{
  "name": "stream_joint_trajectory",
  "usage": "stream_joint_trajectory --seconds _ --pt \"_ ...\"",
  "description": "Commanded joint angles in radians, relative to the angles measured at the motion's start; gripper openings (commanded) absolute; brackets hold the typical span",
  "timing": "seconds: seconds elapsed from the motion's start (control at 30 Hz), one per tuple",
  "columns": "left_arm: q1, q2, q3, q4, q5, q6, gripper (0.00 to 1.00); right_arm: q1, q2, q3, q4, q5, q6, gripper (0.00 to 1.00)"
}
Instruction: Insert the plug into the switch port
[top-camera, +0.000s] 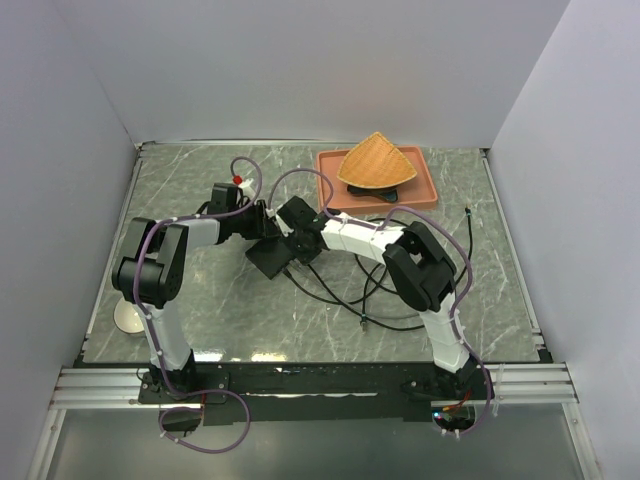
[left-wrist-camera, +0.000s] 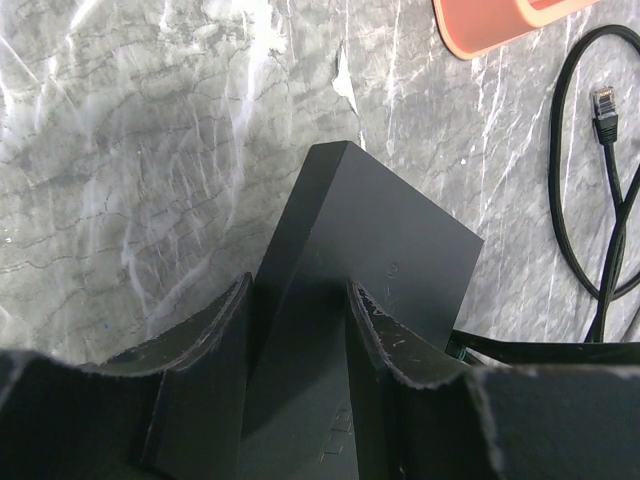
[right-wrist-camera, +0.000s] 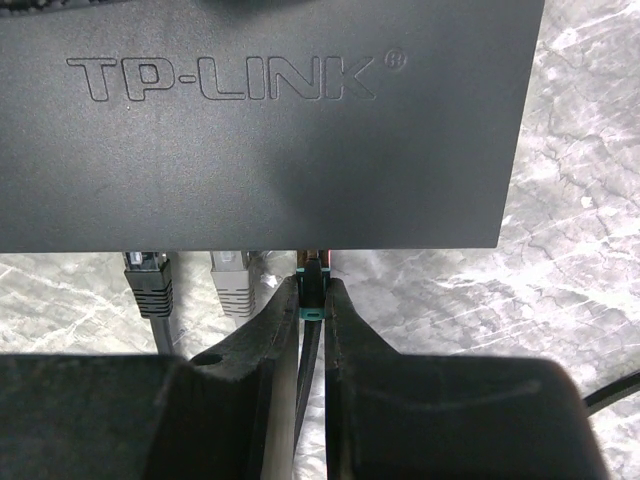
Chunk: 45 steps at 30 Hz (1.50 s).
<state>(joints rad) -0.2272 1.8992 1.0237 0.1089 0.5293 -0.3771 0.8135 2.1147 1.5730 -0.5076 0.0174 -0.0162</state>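
The switch is a flat matte-black box marked TP-LINK (right-wrist-camera: 250, 130); it also shows in the top view (top-camera: 272, 258) and the left wrist view (left-wrist-camera: 370, 240). My left gripper (left-wrist-camera: 298, 300) is shut on one end of the box, a finger on each face. My right gripper (right-wrist-camera: 312, 292) is shut on a black plug with a teal boot (right-wrist-camera: 313, 285), its tip at the box's port edge. A black plug (right-wrist-camera: 147, 280) and a grey plug (right-wrist-camera: 232, 280) sit in ports to its left. The port itself is hidden under the edge.
A terracotta tray (top-camera: 425, 190) with an orange wedge (top-camera: 376, 162) stands at the back right. Loose black cable loops (top-camera: 370, 295) lie right of the box; a free plug end (left-wrist-camera: 604, 110) lies on the marble. A white disc (top-camera: 128, 315) sits at the left.
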Motion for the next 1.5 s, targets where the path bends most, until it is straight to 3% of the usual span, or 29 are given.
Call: stream_joint_trajectory --seconds 0.0,0.43,0.83,0.87,1.23,1.37,1.47 --pt "-0.173 0.054 -0.047 -0.273 0.282 -0.039 0.22 -0.011 0.016 0.157 0.558 0.001 -0.004 0.0" --pt "-0.218 0.08 -0.024 -0.307 0.298 -0.008 0.18 -0.039 0.004 0.088 0.718 -0.039 0.067 0.0" --pt "-0.161 0.057 -0.031 -0.304 0.221 -0.042 0.22 -0.043 -0.059 -0.016 0.649 -0.076 0.076 0.0" --pt "-0.14 0.052 -0.036 -0.302 0.203 -0.049 0.25 -0.042 -0.067 -0.033 0.646 -0.076 0.076 0.08" --pt "-0.037 0.004 -0.073 -0.322 0.005 -0.097 0.53 -0.04 -0.165 -0.229 0.56 -0.106 0.101 0.46" --pt "-0.035 -0.005 -0.063 -0.341 -0.052 -0.1 0.73 -0.042 -0.222 -0.289 0.54 -0.068 0.102 0.61" --pt "-0.034 -0.041 -0.068 -0.336 -0.087 -0.109 0.83 -0.042 -0.286 -0.335 0.528 -0.033 0.098 0.74"
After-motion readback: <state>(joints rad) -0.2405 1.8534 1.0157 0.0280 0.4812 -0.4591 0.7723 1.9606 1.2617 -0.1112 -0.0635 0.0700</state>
